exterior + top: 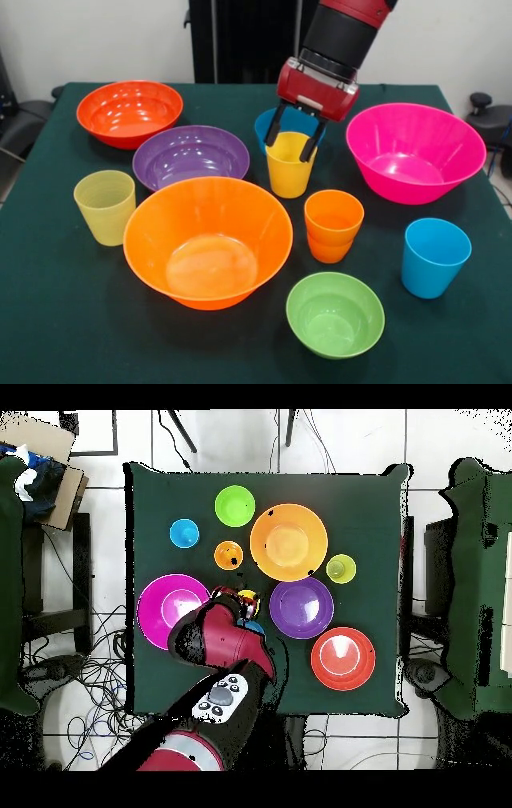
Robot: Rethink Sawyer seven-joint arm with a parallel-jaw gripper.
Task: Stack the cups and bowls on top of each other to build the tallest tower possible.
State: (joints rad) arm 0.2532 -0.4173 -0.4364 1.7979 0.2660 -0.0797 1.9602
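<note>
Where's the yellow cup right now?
Front view: the yellow cup stands mid-table between the purple bowl and pink bowl, the open end effector straddling its rim.

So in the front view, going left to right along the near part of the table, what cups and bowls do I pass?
Pale yellow-green cup → large orange bowl → orange cup → sky blue cup. The lime green bowl sits nearer still, overlapping the orange cup's span, so I leave it unplaced.
</note>
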